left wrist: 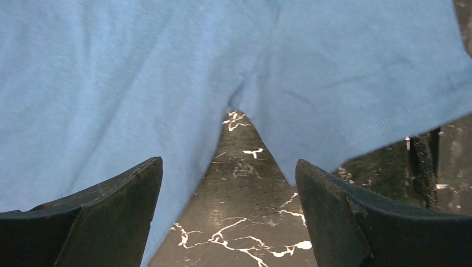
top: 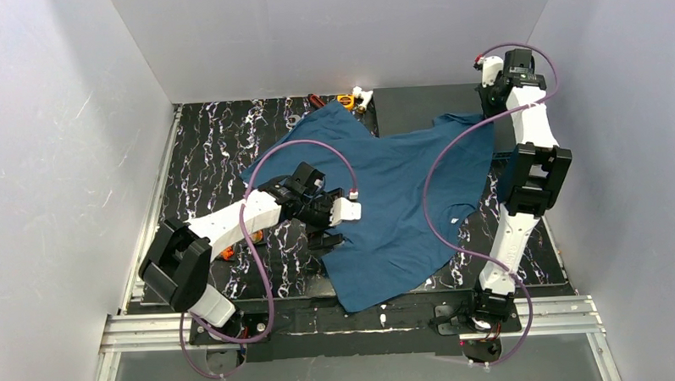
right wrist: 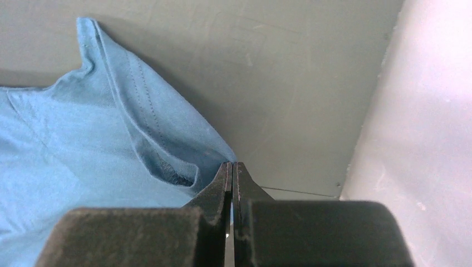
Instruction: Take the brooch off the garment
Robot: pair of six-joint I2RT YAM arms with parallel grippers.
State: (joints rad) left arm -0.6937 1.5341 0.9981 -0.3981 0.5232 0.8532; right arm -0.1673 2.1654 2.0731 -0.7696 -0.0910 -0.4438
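Both jaws of the left gripper (left wrist: pixel 228 162), near, stand wide, nothing between them, low over the black, white-veined tabletop (left wrist: pixel 245 222) beside the shirt (top: pixel 385 180) edge. Shirt: soft teal knit, rumpled, spread mid-table. Far right: right gripper (right wrist: pixel 232 167) jaws pressed together, tips at the stitched sleeve hem over smooth grey board (right wrist: pixel 278 83); whether cloth is pinched, cannot tell.

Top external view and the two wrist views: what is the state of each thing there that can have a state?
garment: spread out on the table, wrinkled, one sleeve reaching toward the far right.
left gripper: open, over the garment's edge, holding nothing.
right gripper: shut, tips at a sleeve hem; whether it pinches cloth is unclear.
brooch: likely the small whitish spot on the right part of the garment.
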